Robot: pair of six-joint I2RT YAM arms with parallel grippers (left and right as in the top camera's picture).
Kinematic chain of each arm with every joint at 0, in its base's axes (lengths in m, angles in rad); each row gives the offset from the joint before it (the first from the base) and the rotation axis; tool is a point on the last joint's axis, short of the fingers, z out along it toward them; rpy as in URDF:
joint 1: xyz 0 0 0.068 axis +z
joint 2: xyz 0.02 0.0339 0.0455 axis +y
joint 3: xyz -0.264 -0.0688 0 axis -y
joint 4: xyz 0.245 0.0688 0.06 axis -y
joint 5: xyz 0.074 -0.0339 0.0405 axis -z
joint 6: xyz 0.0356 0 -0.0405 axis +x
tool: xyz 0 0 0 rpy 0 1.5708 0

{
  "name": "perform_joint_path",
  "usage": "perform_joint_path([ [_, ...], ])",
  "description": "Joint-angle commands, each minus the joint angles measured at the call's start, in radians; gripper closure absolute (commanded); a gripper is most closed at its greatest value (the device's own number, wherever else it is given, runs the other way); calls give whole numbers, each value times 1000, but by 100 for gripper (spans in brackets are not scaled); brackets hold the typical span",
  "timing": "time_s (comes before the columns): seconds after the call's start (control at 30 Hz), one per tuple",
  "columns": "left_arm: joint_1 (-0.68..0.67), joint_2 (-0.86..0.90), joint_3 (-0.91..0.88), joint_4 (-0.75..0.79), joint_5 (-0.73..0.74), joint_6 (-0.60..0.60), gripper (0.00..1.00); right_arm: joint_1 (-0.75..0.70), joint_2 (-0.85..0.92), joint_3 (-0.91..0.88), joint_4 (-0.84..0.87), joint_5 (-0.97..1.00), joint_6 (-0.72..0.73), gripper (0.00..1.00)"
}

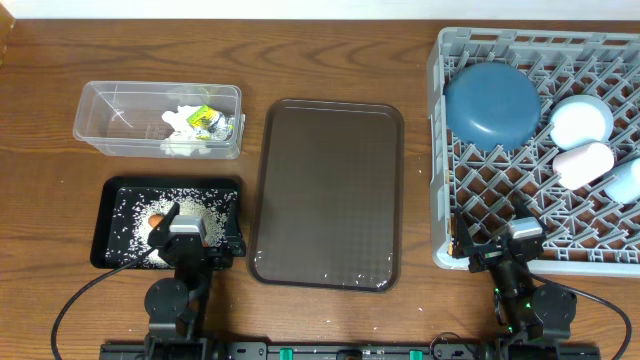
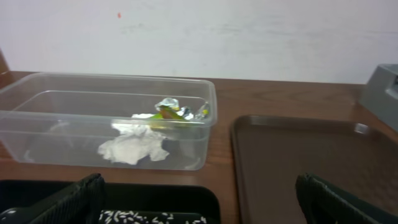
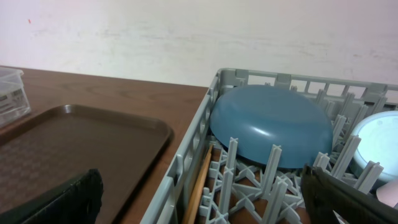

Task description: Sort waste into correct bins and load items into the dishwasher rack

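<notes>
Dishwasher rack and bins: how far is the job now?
Looks done: the dark-blue dish, light-blue bowl, white cup, light-blue cup and chopsticks are in the dishwasher rack; tissue and wrapper lie in the clear tub; rice and carrot in the black tray. In hand: nothing; left gripper and right gripper are open, empty. Remaining: I see nothing more to sort.

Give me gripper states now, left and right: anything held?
Left gripper: open, jaws wide, holding nothing.
Right gripper: open, jaws wide, holding nothing.
</notes>
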Motion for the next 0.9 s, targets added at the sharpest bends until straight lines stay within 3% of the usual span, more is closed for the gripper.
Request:
perform_joint_path([
  [0.0, 6, -2, -27, -18, -31, 6, 1, -18, -9, -1, -6, 13, -15, 1],
  [0.87, 6, -8, -27, -19, -38, 6, 1, -18, -9, -1, -6, 13, -15, 1],
])
